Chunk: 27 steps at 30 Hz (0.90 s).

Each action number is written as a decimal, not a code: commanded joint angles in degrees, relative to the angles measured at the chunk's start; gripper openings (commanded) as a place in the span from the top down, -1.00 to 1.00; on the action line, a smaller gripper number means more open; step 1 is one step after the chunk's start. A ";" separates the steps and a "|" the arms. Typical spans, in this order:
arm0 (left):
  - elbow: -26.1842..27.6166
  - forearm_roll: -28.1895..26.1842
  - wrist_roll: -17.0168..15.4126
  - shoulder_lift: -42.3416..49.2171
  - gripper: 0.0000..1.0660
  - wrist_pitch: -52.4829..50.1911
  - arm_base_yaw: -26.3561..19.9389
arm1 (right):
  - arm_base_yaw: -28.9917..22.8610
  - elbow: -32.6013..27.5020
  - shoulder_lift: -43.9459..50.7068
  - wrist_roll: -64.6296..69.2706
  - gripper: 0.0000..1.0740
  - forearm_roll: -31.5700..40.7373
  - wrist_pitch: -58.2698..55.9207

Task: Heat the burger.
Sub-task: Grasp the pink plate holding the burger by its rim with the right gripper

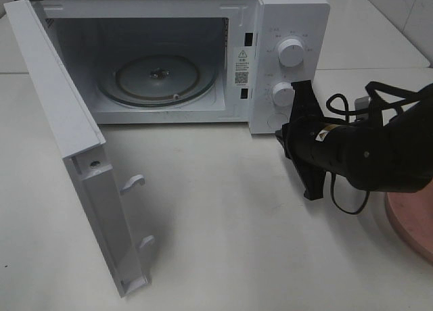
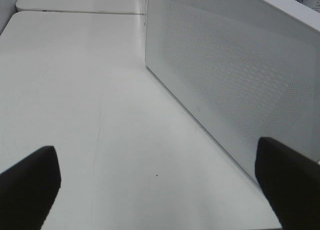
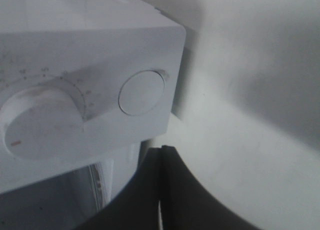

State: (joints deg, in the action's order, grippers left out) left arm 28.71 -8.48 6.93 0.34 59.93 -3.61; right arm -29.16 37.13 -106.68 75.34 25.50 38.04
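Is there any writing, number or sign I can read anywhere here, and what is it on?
No word or number reads clearly.
The sticker on the microwave frame: a warning triangle; its print is too small.
The square code under it: too small to read.
Marks around the upper knob and the lower knob: too small, blurred.

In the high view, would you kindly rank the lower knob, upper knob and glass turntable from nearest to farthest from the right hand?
From the right hand:
1. Lower knob, right beside it.
2. Upper knob, higher up.
3. Glass turntable, leftward inside the microwave.
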 commanded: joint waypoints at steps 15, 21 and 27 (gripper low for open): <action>-0.23 -0.52 -0.17 1.38 -0.83 -0.46 0.11 | 1.78 0.23 14.67 -40.62 0.93 -9.97 -39.48; -0.23 -0.52 -0.17 1.38 -0.83 -0.46 0.11 | 1.78 4.81 16.50 -55.75 0.92 -11.23 -54.95; -0.23 -0.52 -0.17 1.38 -0.83 -0.46 0.11 | 1.78 9.85 16.62 -70.36 0.89 -15.64 -70.65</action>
State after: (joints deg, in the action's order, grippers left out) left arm 28.71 -8.48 6.93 0.34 59.93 -3.61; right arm -27.62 46.41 -90.47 8.14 10.94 -30.19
